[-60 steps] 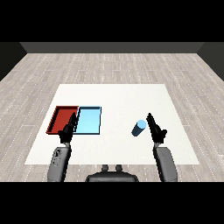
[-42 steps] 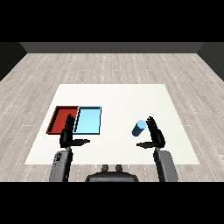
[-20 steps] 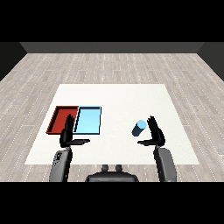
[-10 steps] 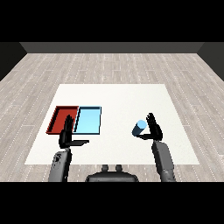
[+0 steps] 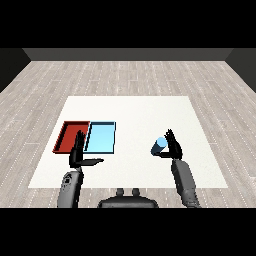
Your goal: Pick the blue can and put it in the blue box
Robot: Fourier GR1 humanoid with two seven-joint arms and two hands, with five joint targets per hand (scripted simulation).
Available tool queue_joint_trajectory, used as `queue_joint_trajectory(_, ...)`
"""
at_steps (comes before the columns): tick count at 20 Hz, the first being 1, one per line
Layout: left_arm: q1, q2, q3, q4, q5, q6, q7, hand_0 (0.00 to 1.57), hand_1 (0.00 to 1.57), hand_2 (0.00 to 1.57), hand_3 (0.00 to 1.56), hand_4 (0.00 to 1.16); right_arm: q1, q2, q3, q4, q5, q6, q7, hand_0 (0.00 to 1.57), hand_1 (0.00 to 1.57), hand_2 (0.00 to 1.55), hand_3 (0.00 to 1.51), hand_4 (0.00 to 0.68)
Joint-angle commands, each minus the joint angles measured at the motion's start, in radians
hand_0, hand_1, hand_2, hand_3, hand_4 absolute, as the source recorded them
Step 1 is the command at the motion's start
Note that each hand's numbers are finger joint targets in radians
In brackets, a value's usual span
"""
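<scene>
Right now the blue can (image 5: 160,145) is sitting on the white table (image 5: 140,112) toward its right edge, well apart from both trays. The right hand (image 5: 174,146) is standing just beside the can on its right, fingers straight and raised, not curling round it; whether it is touching the can I cannot tell. The left hand (image 5: 78,154) is hovering near the table's front edge with fingers straight up and thumb spread sideways, holding nothing. The light blue tray (image 5: 101,137) is lying beside the red tray (image 5: 69,136) near the table's left edge, the two touching.
</scene>
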Motion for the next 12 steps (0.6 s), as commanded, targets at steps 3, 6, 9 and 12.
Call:
queue_joint_trajectory(3,0.013,-0.002,-0.006,-0.035,-0.025,0.026,-0.012,0.00,0.00,0.00,0.00,0.00,-0.117,-0.012,-0.034,0.226,-0.007,0.007,-0.096,0.00,0.00,0.00,0.00,0.000)
queue_joint_trajectory(6,-0.058,0.050,0.072,0.060,0.035,-0.028,-0.030,0.00,0.00,0.00,0.00,0.00,-0.091,0.011,-0.023,0.191,-0.013,-0.023,-0.076,0.00,0.00,0.00,0.00,0.000)
queue_joint_trajectory(9,-0.030,0.007,0.009,-0.033,-0.020,0.039,0.058,0.00,0.00,0.00,0.00,0.00,-0.100,0.012,-0.006,0.138,-0.038,-0.023,0.003,0.00,0.00,0.00,0.00,0.000)
queue_joint_trajectory(12,-0.072,-0.007,0.008,0.077,-0.033,0.039,-0.026,0.00,0.00,0.00,0.00,0.00,-0.165,-0.026,-0.033,0.272,-0.045,0.039,-0.068,0.00,0.00,0.00,0.00,0.000)
